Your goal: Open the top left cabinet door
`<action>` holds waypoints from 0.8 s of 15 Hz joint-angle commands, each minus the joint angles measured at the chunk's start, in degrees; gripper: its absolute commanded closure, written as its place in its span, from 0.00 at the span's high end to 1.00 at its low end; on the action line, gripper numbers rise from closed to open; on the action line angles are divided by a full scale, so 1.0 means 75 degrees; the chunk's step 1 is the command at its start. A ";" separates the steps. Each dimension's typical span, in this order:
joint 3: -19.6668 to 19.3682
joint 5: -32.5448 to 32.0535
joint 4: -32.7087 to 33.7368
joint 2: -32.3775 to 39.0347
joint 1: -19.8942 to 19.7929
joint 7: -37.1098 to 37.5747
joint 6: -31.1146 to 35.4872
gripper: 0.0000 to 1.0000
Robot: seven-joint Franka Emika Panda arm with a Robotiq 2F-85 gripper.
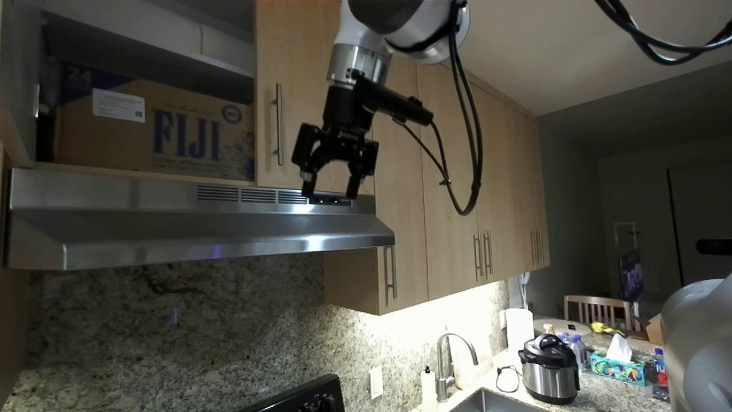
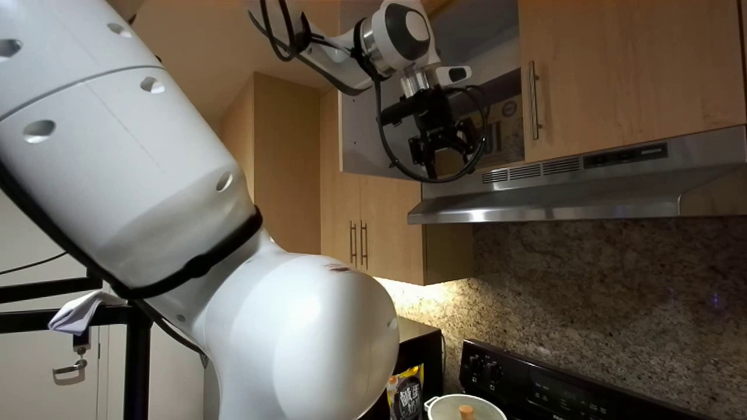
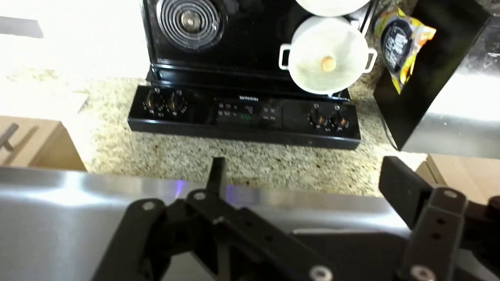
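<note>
The top left cabinet door stands swung outward, its grey inner face showing in an exterior view and a grey strip of panel at the far left of another exterior view. Its handle is hidden. Behind the opening, a FIJI carton fills the shelf. My gripper points down in front of the hood; in an exterior view the gripper overlaps the opening, right of the door panel. In the wrist view the gripper is open, its fingers wide apart around nothing.
A matching shut door with a left-edge handle borders the opening. The steel range hood juts out below. Farther down are the stove panel, a white pot and a snack bag. Cables hang from the arm.
</note>
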 commanded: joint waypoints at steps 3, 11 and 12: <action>-0.0002 -0.0144 -0.1393 -0.0324 -0.0197 0.0336 0.0474 1.00; -0.0230 -0.0211 -0.2552 0.0281 -0.0548 0.0299 0.1806 1.00; -0.0249 -0.0214 -0.2626 0.0372 -0.0571 0.0296 0.1894 1.00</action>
